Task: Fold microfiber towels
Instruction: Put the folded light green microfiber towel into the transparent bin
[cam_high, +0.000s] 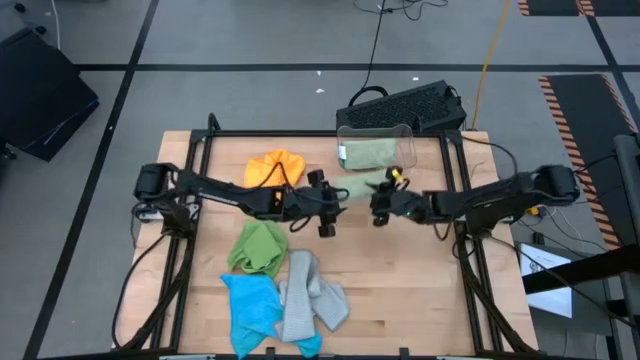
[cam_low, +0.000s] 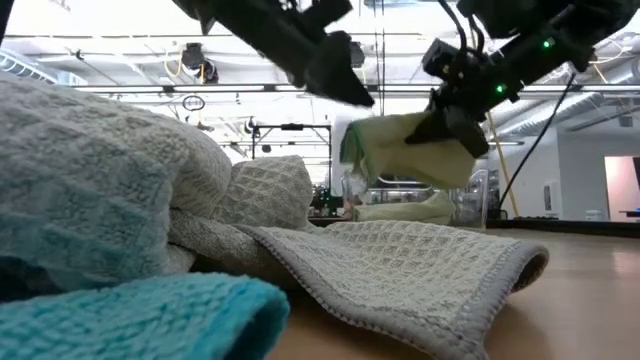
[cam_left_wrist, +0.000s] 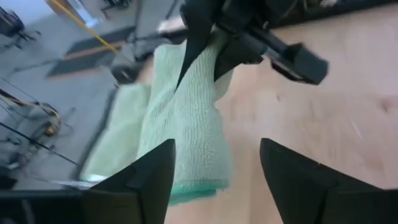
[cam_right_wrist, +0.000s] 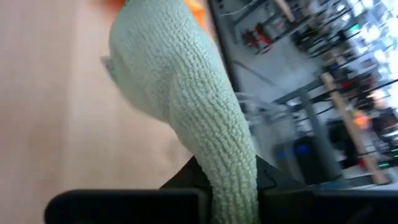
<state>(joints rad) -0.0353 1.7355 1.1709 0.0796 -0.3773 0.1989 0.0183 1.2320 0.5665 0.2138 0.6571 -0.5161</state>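
Observation:
A folded pale green towel (cam_low: 400, 148) hangs in the air over the middle of the table, with my right gripper (cam_high: 383, 207) shut on it. My left gripper (cam_left_wrist: 214, 180) stands open just to the towel's left, level with it, its fingers on either side of the towel's free end without touching. Orange (cam_high: 275, 168), bright green (cam_high: 258, 245), blue (cam_high: 255, 310) and grey (cam_high: 310, 295) towels lie loose on the table. Another pale green towel (cam_high: 368, 152) lies folded in the clear bin. My right gripper pinches one end of the folded pale green towel (cam_right_wrist: 235, 180) between its two fingers, several layers together. The fingers come from the table's right, slanting a little downward. The towel is lifted clear of the table and reaches out from the fingers toward my left gripper, its free end (cam_left_wrist: 199, 183) sagging.
The clear bin (cam_high: 376, 130) stands at the far edge right of centre, with a black case (cam_high: 405, 105) behind it. The loose towels fill the near left part of the table; the grey one (cam_low: 400, 270) spreads flat in front of the low camera. Bare wood lies at the near right.

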